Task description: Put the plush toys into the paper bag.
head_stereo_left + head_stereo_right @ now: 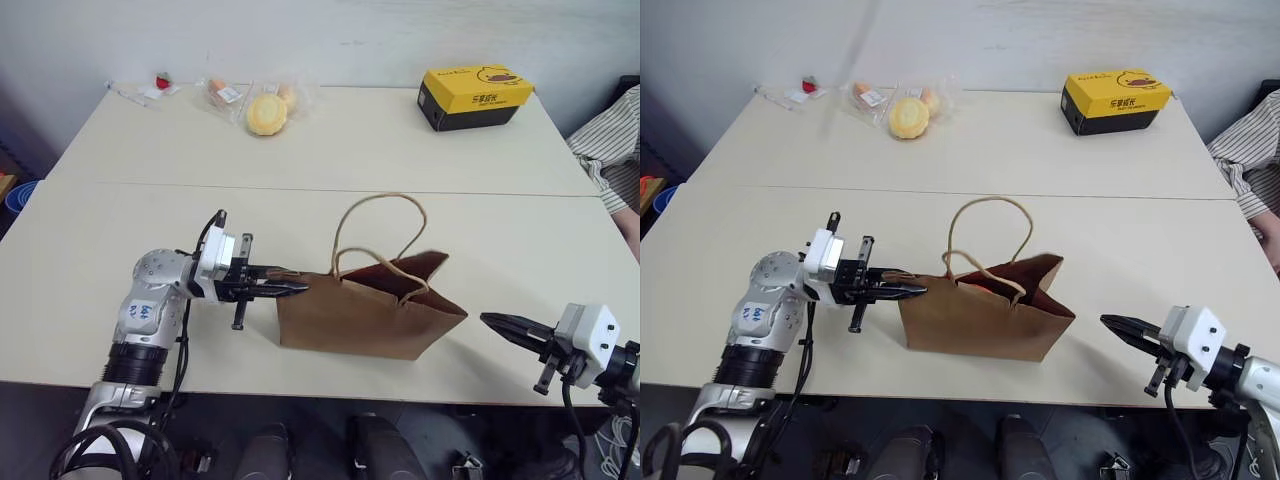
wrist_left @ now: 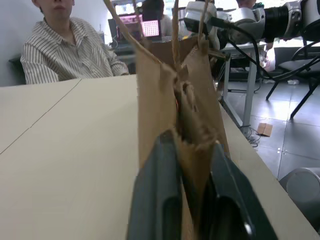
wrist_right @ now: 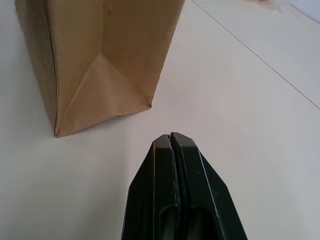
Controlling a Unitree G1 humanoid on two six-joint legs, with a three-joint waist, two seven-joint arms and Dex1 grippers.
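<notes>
Presently, in the left eye view, the paper bag (image 1: 370,315) stands upright on the worktop (image 1: 330,140), mouth open. The left tool (image 1: 292,287) meets the bag's left upper rim; the right tool (image 1: 497,324) hangs apart from the bag's right side.

The right eye view shows a red patch inside the bag's mouth, probably a plush toy (image 1: 978,287); I cannot confirm both are inside.

The left wrist view shows the left tool's fingers (image 2: 162,200) straddling the rim paper; whether they clamp it or have slackened, I cannot tell.

The right wrist view shows the right tool clenched, grasping nothing.

Risk: if the left tool withdraws while pinching the rim, the light bag could drag or tip and spill.
</notes>
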